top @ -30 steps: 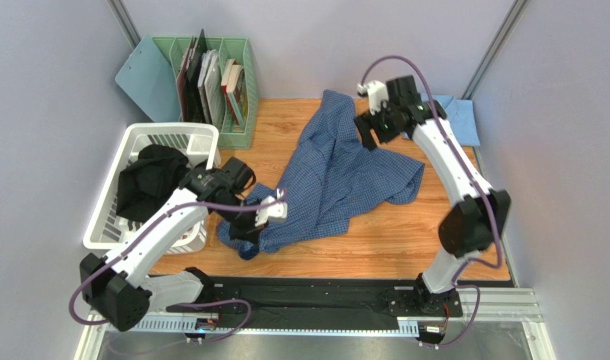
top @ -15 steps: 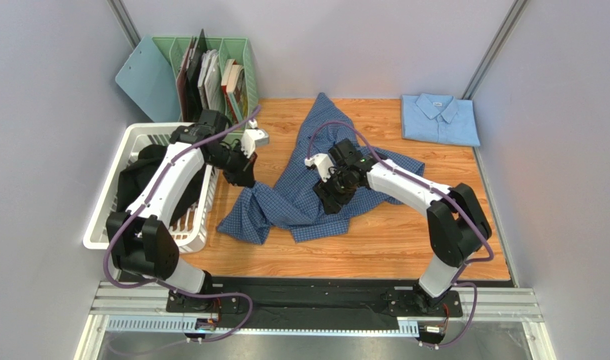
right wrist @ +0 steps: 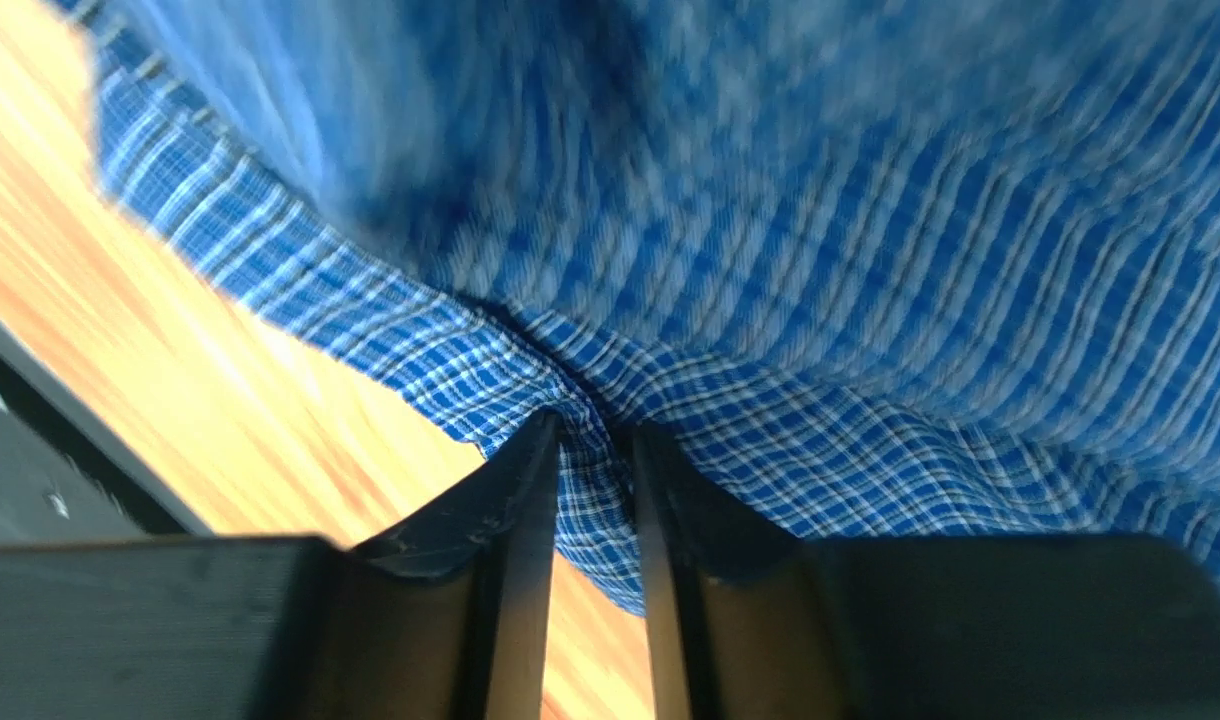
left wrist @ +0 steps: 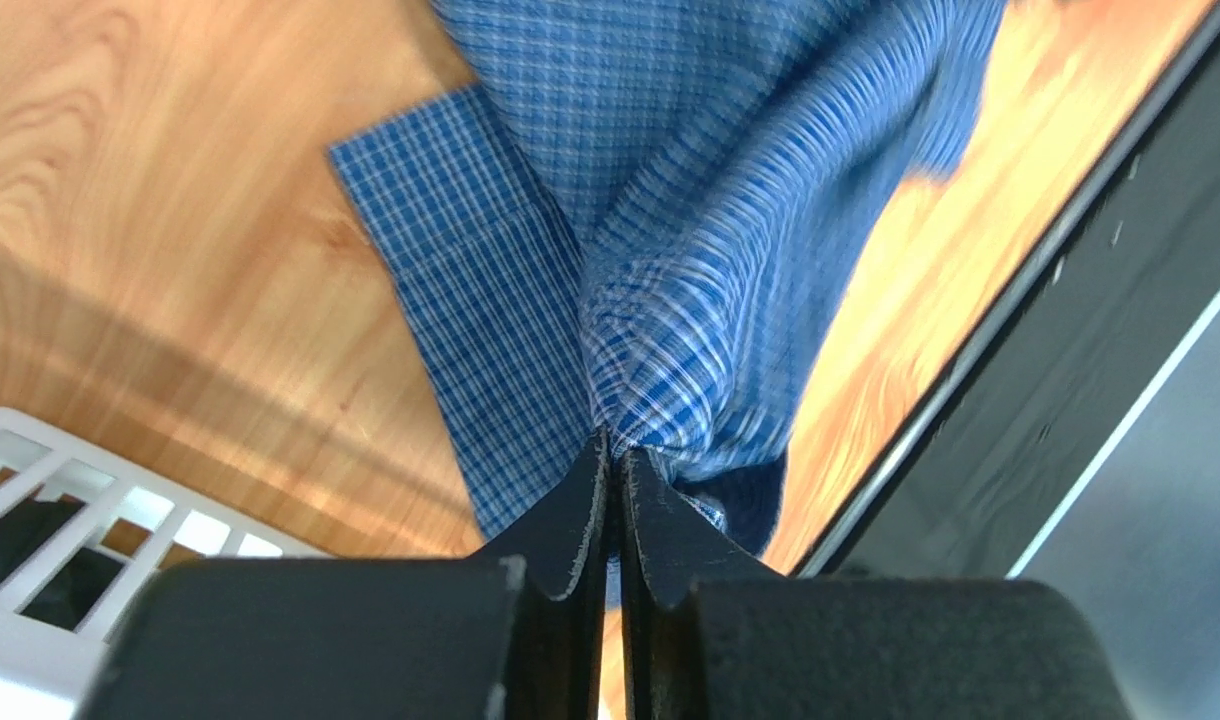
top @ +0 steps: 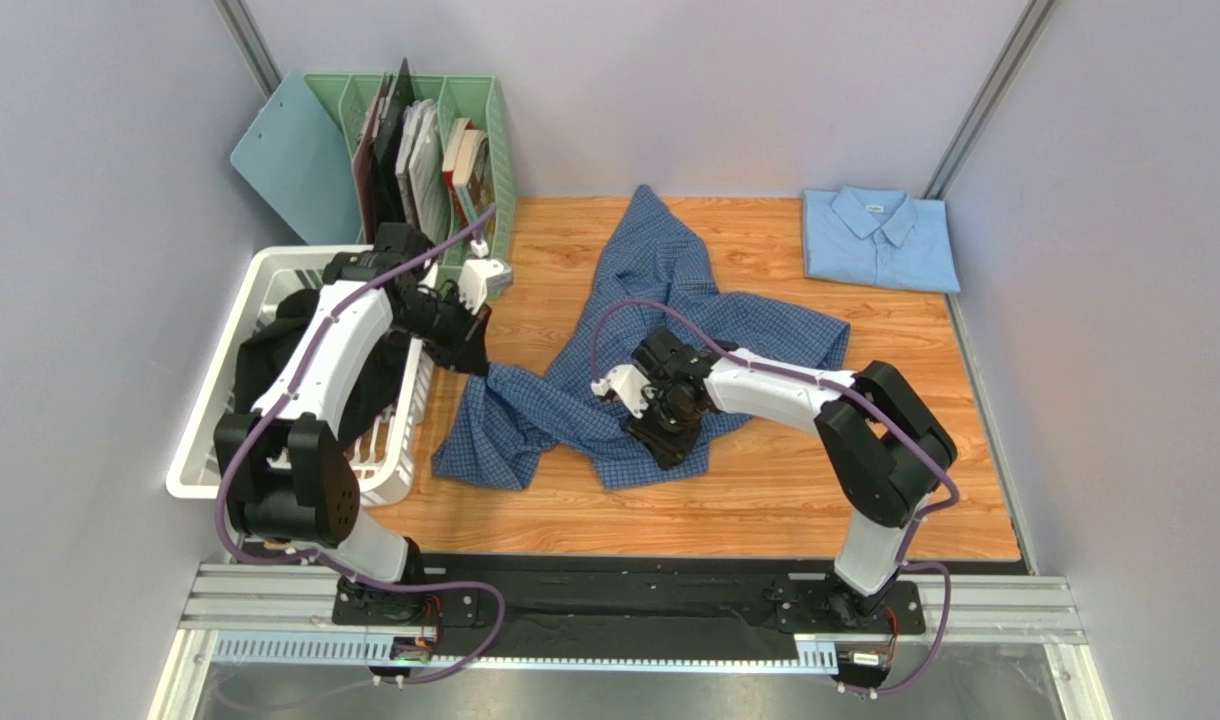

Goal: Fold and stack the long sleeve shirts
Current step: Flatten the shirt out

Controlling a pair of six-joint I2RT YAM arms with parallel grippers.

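1. L gripper (left wrist: 613,450): clenched tight on a bunched fold of the mid-blue fine-check fabric button shirt (top: 676,300). The cloth spreads from its tips across the wooden tabletop (top: 812,488).
2. R gripper (right wrist: 594,435): grasping the same shirt's edge, w/ cloth filling the narrow gap betw. its fingers.
3. Plain pale sky-blue collared shirt (top: 879,237): folded flat, well apart from both grippers, beyond the R one.
4. White plastic basket (top: 293,258): just beside the L gripper.
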